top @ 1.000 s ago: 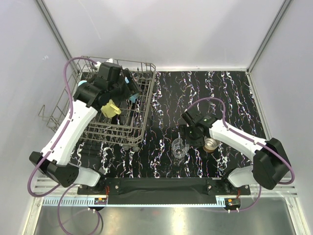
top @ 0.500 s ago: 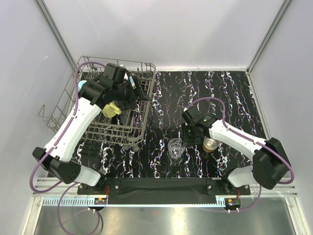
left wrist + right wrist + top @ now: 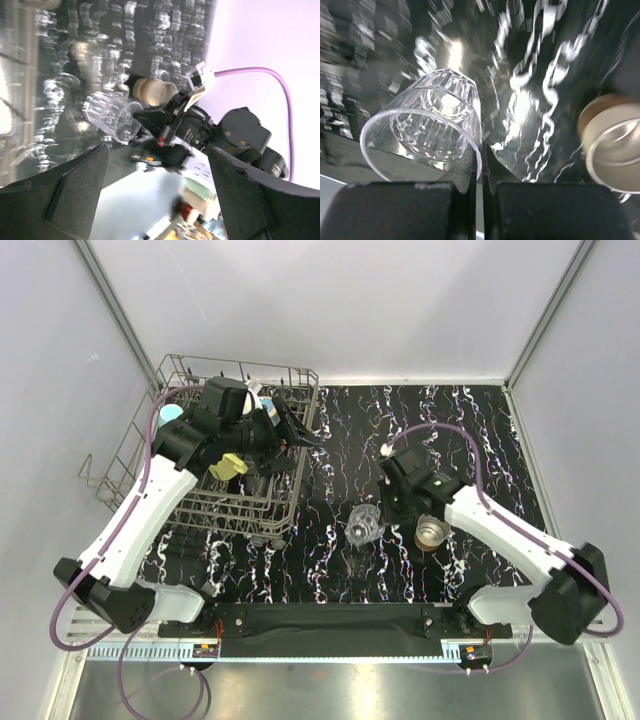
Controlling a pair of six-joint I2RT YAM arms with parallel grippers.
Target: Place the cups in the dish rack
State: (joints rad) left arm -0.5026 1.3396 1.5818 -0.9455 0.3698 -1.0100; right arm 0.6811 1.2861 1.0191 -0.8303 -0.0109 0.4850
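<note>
1. Eyes on the glass tumbler first: it was out over the middle of the desk, tipped over on a slant. Its open mouth faced the right hand and its base pointed away towards the rack side.
2. The right hand was clamped on the tumbler's rim. In the right wrist view its fingers sat pressed together with only the thin glass wall between them, one inside the mouth and one outside.
3. I could not tell whether the tumbler's base was touching the desk or hanging just off it.
4. Next out, the metal cup stood upright on the desk, mouth up. It was just to the right of the tumbler and close beside the right hand, but apart from the glass.
5. Further left, the dish rack sat at the far-left part of the desk, grey wire with upright tines. Both the tumbler and the metal cup were outside it, well apart from its right wall.
6. The left hand hung over the rack's right wall with its fingers spread wide and nothing between them. Its wrist camera looked across at the tumbler and the right hand.
7. The left arm covered much of the rack's inside, so I could not make out what sat in there.
</note>
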